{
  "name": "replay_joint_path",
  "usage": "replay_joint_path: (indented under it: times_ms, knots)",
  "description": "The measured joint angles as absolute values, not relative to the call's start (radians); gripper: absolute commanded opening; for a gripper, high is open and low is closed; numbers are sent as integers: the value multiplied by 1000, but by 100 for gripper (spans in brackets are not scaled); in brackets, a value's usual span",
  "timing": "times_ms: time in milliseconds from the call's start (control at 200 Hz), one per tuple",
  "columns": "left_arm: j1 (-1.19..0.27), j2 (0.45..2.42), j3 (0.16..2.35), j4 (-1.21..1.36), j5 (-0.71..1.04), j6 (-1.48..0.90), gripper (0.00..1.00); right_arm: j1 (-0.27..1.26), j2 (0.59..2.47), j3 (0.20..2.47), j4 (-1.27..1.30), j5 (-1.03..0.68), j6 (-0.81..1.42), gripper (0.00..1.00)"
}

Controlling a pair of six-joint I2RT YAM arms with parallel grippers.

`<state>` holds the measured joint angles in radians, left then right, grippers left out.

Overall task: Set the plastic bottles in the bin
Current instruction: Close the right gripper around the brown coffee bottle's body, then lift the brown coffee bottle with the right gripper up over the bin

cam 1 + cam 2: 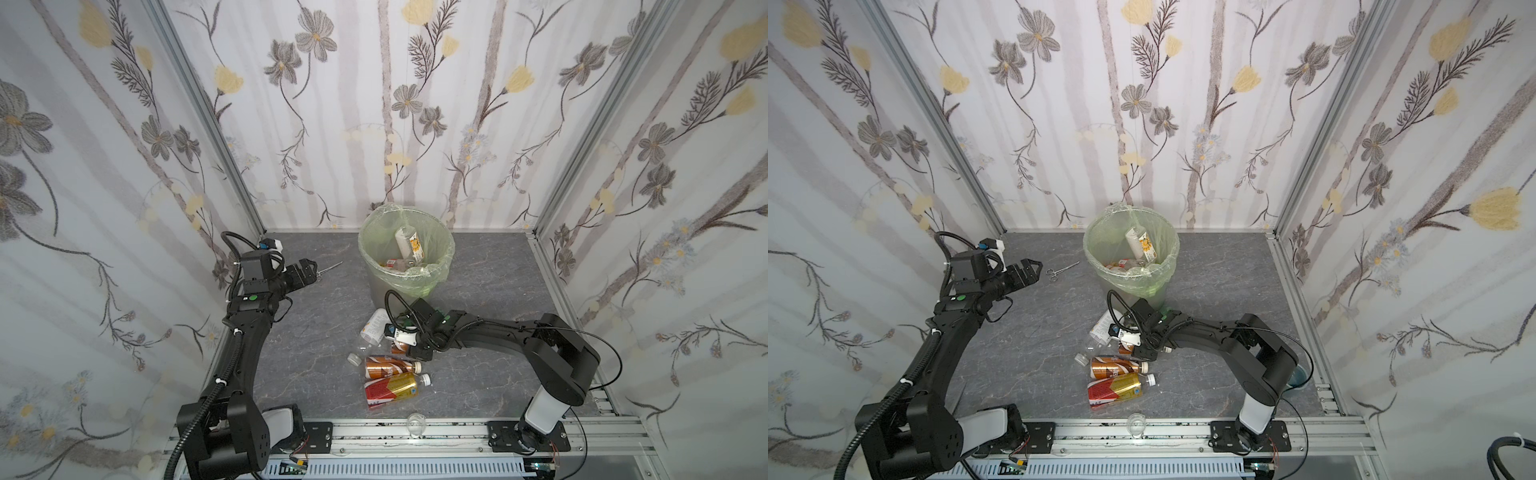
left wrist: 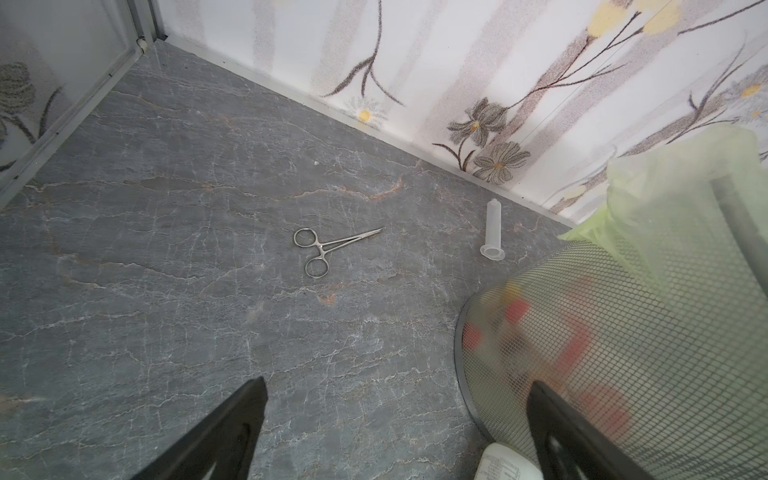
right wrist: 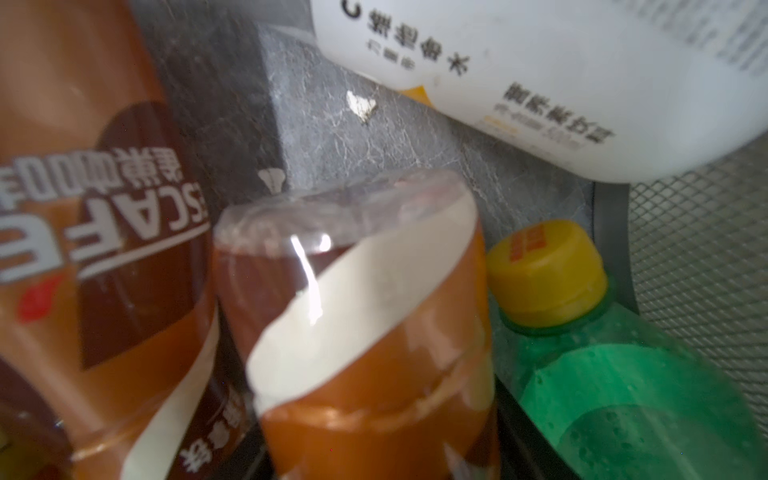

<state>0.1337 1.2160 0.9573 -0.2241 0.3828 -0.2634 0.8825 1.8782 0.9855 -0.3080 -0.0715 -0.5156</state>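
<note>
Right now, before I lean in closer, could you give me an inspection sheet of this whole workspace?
Surface: grey marbled tabletop.
Job's things: bin at the back holding several bottles; white-label bottle, brown bottle, red-gold bottle and green bottle on the table before it.
Clutter: forceps, syringe barrel, glass cup at the front edge.
Grippers: left gripper open, empty; right gripper down among the bottles, jaws hidden.
Cables: black conduit along the left arm; cable loop over the right wrist.
Surroundings: floral wallpaper walls, aluminium frame.

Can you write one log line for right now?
left gripper: open, empty | right gripper: down among loose bottles, grip unclear | bin: partly filled
</note>
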Motion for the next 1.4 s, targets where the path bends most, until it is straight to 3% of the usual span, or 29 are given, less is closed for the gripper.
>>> replay_joint_path:
  times_ms: [120, 530, 820, 1129, 1399]
  knots:
    - [137, 1216, 957, -216, 387, -266, 100, 883, 1840, 984, -310, -70, -513, 51]
    - [146, 1216, 953, -213, 397, -274, 100, 891, 1646, 1017, -357, -56, -498, 50]
    - [148, 1225, 953, -213, 404, -281, 100, 897, 1464, 1150, -413, -141, -437, 49]
    - [145, 1233, 953, -213, 421, -264, 100, 878, 1442, 1412, -471, -170, -347, 48]
    - [102, 1217, 945, -213, 413, -216, 100, 780, 1508, 1597, -497, 7, -331, 48]
